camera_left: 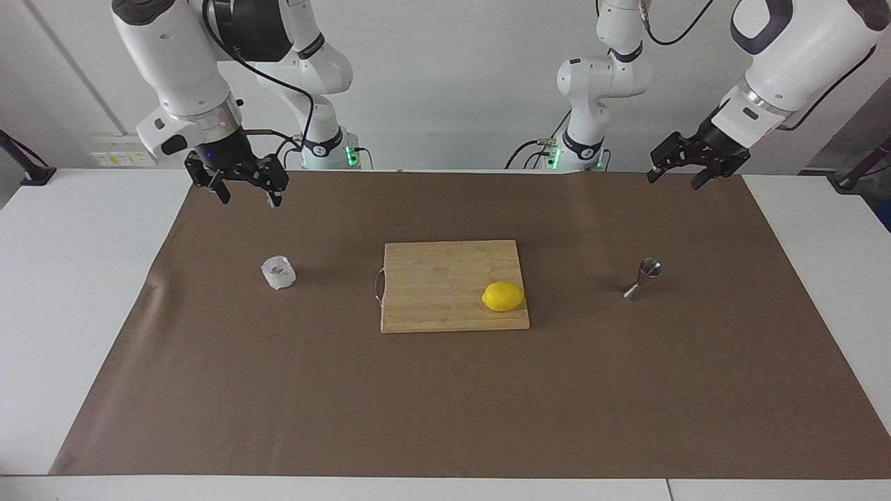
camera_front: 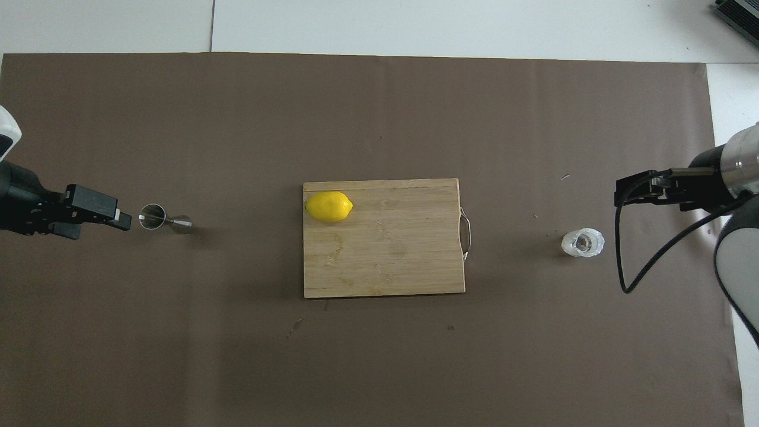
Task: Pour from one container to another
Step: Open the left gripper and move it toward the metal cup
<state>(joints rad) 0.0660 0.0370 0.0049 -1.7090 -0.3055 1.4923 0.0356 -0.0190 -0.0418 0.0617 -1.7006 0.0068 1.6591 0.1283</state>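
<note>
Translucent cup (camera_left: 278, 272) (camera_front: 583, 243): recorded upright on the brown mat (camera_left: 445, 403) toward the right arm's end of the counter (camera_left: 83, 292), untouched. Right claw (camera_left: 243, 193) (camera_front: 628, 191): held raised above the mat near the cup, fingers spread, nothing gripped. Steel jigger (camera_left: 644, 278) (camera_front: 165, 218): stood upright toward the left arm's end. Left claw (camera_left: 676, 175) (camera_front: 112, 214): held raised, fingers spread, empty, clear of the jigger. Cutting board (camera_left: 445, 278) (camera_front: 391, 261): laid between cup and jigger. Lemon (camera_left: 502, 296) (camera_front: 329, 206): rested on the board's corner farther from the robots, on the jigger's side.
</note>
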